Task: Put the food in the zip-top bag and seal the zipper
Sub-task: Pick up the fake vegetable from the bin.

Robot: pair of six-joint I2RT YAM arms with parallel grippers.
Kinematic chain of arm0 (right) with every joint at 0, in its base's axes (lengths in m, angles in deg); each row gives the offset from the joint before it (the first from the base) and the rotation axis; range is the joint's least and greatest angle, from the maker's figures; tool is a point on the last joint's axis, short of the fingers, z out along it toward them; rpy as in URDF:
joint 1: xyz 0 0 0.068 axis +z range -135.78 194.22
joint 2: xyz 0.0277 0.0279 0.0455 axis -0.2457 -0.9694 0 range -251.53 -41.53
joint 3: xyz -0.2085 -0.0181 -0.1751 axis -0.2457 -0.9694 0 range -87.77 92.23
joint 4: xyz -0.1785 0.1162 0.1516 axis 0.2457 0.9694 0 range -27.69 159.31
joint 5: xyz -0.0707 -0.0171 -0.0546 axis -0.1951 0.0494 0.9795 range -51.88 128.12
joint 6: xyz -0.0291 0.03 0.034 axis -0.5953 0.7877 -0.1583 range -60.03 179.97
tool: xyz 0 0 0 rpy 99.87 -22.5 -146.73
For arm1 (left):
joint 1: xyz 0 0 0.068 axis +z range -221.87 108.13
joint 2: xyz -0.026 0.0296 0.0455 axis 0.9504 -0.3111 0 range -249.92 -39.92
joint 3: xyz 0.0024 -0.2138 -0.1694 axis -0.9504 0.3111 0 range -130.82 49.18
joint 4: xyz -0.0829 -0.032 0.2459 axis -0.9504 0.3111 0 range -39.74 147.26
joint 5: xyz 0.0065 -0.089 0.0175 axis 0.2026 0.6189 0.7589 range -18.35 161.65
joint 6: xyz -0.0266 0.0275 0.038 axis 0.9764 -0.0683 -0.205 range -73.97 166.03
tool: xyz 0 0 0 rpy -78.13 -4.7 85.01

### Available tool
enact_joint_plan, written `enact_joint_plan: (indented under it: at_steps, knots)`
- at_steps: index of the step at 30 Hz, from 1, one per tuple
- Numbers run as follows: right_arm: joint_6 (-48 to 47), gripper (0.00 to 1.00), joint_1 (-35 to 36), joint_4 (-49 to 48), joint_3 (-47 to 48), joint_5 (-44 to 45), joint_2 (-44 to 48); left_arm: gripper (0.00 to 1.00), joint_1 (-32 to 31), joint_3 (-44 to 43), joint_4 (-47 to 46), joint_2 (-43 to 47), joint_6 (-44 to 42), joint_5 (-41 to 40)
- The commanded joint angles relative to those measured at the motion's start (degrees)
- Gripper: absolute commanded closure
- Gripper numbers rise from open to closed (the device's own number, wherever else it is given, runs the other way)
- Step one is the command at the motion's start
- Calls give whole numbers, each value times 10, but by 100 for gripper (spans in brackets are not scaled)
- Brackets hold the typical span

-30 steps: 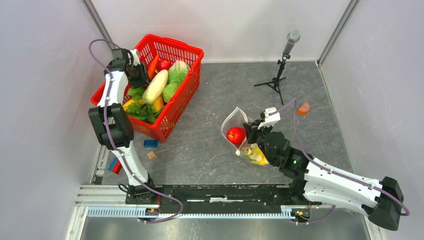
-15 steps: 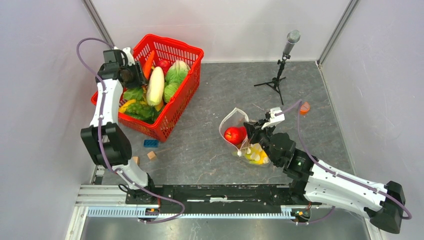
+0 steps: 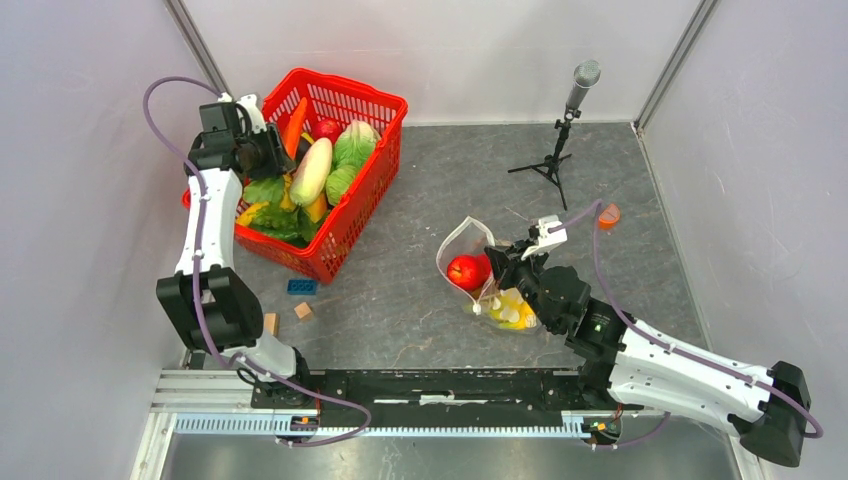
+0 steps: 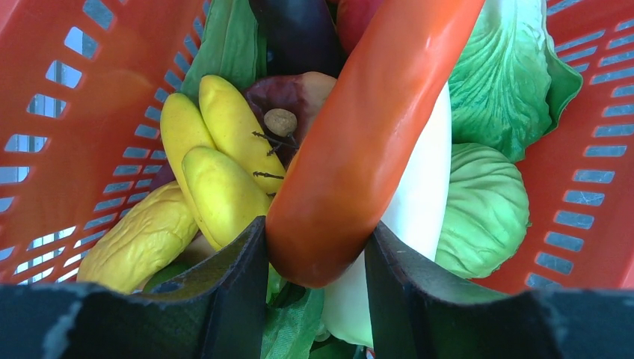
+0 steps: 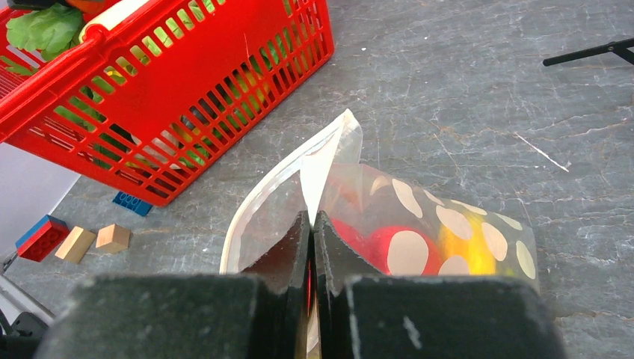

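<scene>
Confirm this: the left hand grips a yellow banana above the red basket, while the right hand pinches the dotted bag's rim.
Wrong item: the left hand grips the orange carrot instead, as the left wrist view shows. The rest holds: red basket below, right hand pinching the zip-top bag.

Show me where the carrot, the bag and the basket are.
carrot (image 4: 381,142): left wrist view, middle of its orange body.
bag (image 5: 448,221): right wrist view, a white dot on its side wall.
basket (image 3: 380,160): top view, its right side wall.
</scene>
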Motion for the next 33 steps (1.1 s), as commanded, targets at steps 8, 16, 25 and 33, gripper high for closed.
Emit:
enact_joint_plan:
  at_steps: [8,16,25,33]
  knots:
    - [5,93,-2,-27,-8,7,6,68,0,-28,3,-34,-17,29]
    - [6,93,-2,-31,-12,15,14,68,0,-43,-15,78,17,163]
    - [20,94,-2,-62,-25,-12,5,75,-7,65,-201,207,201,373]
    - [34,94,-2,-84,-34,-26,8,75,-169,175,-341,271,321,362]
